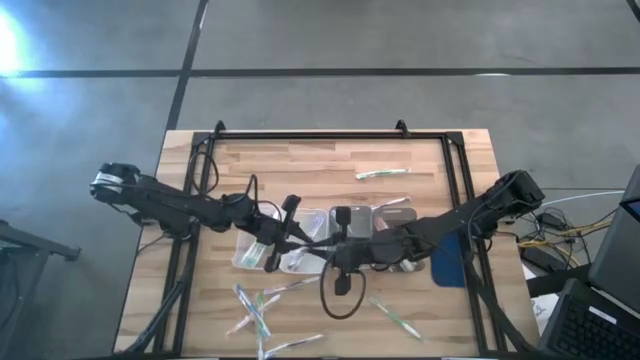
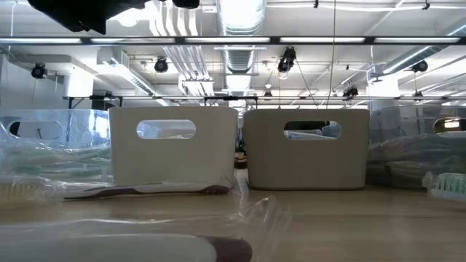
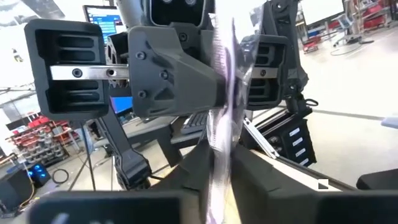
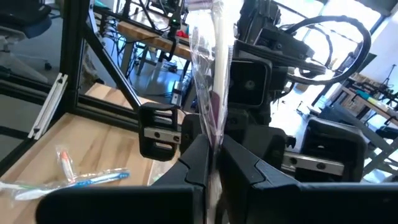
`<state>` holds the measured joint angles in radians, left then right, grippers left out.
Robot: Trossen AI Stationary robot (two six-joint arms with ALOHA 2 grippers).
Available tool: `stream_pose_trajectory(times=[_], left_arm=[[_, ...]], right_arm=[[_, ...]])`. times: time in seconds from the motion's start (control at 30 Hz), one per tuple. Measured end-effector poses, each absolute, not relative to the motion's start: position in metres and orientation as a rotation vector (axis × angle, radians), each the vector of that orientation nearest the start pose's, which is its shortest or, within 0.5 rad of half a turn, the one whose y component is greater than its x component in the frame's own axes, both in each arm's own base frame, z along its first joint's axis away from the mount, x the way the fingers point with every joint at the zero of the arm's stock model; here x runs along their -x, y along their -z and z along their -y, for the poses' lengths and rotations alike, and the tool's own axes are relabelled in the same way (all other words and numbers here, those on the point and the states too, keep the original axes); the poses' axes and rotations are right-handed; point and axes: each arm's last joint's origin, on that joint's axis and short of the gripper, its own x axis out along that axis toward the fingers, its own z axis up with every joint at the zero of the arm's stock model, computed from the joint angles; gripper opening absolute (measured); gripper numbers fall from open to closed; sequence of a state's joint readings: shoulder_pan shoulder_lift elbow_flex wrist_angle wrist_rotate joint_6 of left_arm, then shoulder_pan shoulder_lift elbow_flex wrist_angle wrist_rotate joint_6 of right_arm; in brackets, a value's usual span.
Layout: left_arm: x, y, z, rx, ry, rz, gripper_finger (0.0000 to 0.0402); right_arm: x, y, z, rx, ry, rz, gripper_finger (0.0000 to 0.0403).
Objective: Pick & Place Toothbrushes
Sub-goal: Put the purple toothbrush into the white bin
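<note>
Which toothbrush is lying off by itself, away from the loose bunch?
The wrapped toothbrush near the table's far edge. It lies alone beyond the trays; the other loose ones are scattered along the near edge.

purple-accented toothbrush [image 3: 225,99], black tools, blue pad [image 1: 449,262]

Two dark, jointed arms with black looping cables, angular black fingers [image 3: 180,81], screw-fastened silver rails

A robotics lab: exposed ceiling ducts [image 2: 240,18] overhead, a lit monitor [image 3: 102,17] and workbenches [image 4: 146,31] beyond the wooden table [image 1: 300,160].
</note>
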<state>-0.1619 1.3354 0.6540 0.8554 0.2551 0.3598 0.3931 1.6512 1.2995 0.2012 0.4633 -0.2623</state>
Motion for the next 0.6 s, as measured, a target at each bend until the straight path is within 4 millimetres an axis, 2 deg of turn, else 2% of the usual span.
stream_pose_trajectory(times=[0.1,0.27,0.47,0.6], left_arm=[[-0.276,-0.270,0.053,-0.360,0.380,0.250,0.0028],[-0.277,-0.271,0.053,-0.324,0.387,0.243,0.0028],[-0.276,-0.269,0.053,-0.315,0.393,0.236,0.0033],[-0.277,-0.269,0.053,-0.307,0.392,0.232,0.0028]], right_arm=[[-0.360,-0.325,-0.135,0.324,0.054,-0.146,0.0018],[-0.360,-0.325,-0.135,0.322,0.054,-0.145,0.0025],[-0.359,-0.326,-0.135,0.305,0.059,-0.148,0.0064],[-0.351,-0.337,-0.131,0.238,0.065,-0.152,0.0096]])
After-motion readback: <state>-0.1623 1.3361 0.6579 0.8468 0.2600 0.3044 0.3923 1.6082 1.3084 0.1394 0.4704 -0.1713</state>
